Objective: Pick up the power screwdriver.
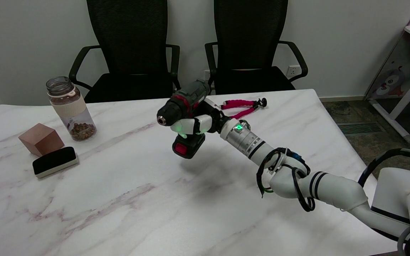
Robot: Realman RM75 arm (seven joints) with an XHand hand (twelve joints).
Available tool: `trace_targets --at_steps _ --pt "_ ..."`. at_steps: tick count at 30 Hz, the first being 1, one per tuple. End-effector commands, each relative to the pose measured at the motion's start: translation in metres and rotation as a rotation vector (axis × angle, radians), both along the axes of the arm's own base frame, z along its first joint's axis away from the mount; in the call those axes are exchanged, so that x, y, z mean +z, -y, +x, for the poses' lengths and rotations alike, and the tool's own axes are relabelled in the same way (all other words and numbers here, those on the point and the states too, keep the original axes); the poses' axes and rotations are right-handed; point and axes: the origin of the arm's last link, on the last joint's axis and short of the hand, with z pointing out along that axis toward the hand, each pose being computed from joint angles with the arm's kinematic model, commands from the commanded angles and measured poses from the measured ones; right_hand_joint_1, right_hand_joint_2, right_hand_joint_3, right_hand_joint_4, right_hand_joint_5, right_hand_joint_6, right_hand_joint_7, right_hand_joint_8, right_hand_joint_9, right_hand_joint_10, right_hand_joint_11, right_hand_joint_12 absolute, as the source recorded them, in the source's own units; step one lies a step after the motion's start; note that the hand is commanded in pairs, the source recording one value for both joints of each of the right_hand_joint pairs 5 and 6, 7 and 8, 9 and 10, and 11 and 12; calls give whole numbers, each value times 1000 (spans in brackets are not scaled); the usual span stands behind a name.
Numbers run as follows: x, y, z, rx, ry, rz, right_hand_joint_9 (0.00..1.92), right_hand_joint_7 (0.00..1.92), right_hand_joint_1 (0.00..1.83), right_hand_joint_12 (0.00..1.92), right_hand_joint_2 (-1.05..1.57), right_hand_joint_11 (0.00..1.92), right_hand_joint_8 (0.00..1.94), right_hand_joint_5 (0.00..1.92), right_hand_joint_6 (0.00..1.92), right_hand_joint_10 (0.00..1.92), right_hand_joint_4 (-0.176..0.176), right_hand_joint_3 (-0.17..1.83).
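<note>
Overhead, right hand [199,124] around the power screwdriver [183,106], chuck leftward.

At the centre of the frame the right hand [198,125] grips the power screwdriver [183,113] by its handle, chuck pointing left, its red-marked base clear of the marble table [119,199] above a soft shadow. A pink tripod [242,105] lies just behind. At left stand a jar [70,108], a wooden block [41,139] and an eraser [55,161]; two black chairs [132,49] sit beyond.
</note>
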Motion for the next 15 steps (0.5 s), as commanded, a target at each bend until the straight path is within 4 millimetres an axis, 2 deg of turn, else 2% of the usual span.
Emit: trace_targets --at_steps 1,15 --pt "-9 6 47 100 1 38 1920 1920 1116 1714 865 1714 1920 1920 1920 1920 29 702" --pt "-3 13 64 116 46 6 1920 1920 1215 1764 1437 1764 1920 1920 1920 1920 47 679"
